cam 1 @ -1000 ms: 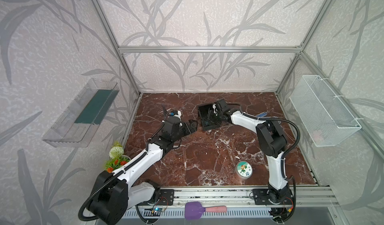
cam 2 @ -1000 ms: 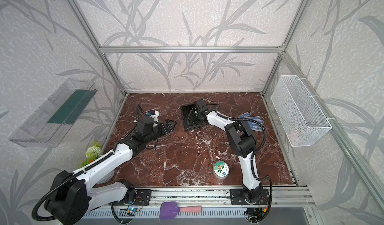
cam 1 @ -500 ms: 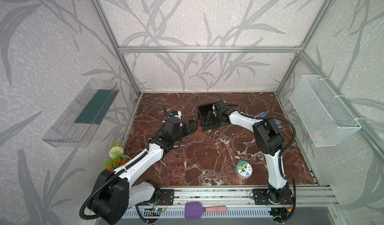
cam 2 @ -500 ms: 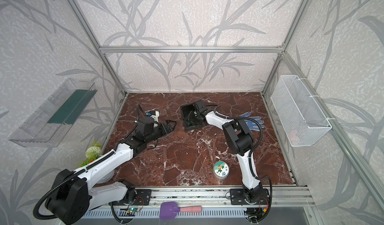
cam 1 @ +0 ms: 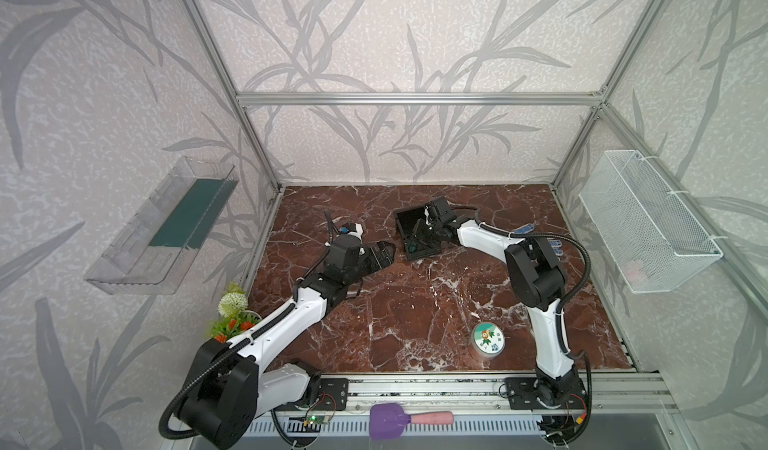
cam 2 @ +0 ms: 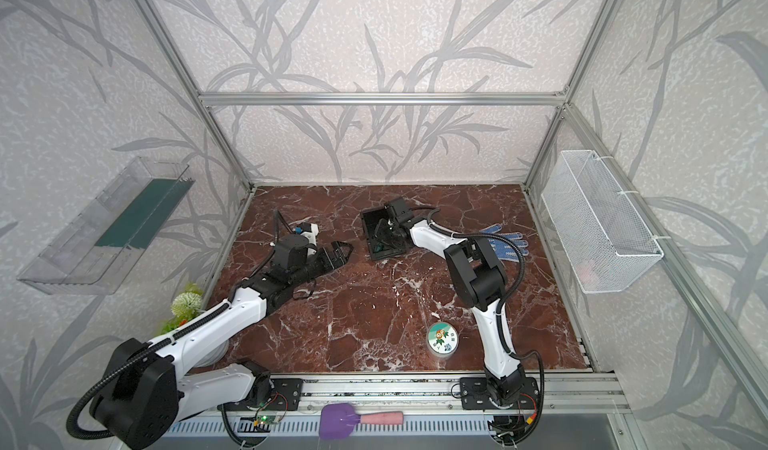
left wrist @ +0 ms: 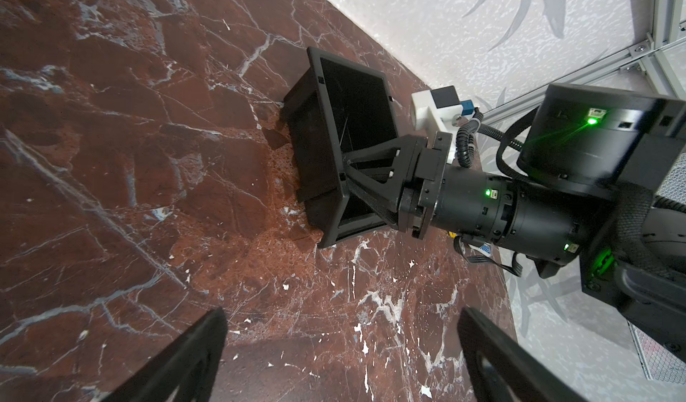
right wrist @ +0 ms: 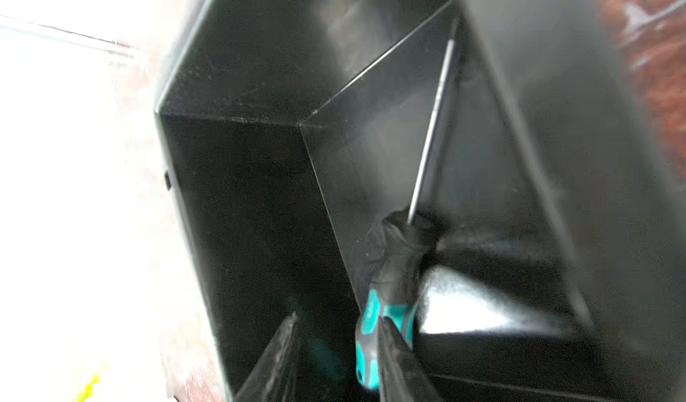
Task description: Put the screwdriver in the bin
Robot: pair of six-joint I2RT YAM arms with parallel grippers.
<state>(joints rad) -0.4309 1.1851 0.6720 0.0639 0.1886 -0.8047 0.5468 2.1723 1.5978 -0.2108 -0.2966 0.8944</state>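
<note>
The right gripper reaches inside the bin with its jaws slightly parted. The screwdriver lies in the bin, its handle against one finger and clear of the other, so it looks released rather than clamped. By my reading the task is nearly done; only lifting the arm clear is left. The left gripper hangs beside the bin, wide open and empty.

A spatula lies on the front rail. A round tin and a glove sit on the red marble table. A clear tray and a wire basket hang on the leaf-patterned walls.
</note>
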